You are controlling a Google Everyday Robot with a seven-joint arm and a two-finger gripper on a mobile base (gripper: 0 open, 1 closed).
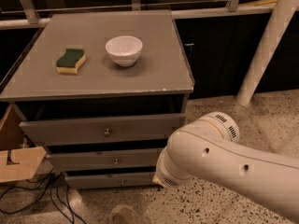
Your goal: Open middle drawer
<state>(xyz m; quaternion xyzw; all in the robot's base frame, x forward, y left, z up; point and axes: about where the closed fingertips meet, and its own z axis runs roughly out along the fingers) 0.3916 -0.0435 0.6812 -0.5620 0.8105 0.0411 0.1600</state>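
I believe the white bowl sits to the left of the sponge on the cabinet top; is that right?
Not quite: the bowl sits to the right of the sponge on the cabinet top, as the camera view shows. The hand is out of view; only the arm shows, lower right.

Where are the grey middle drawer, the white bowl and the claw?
Grey flat-fronted middle drawer [96,161], camera view, front panel left of its knob [116,161].
Round white ceramic bowl [124,57], camera view, near outer wall.
Claw: not in view; only the white arm [219,160] shows, lower right.
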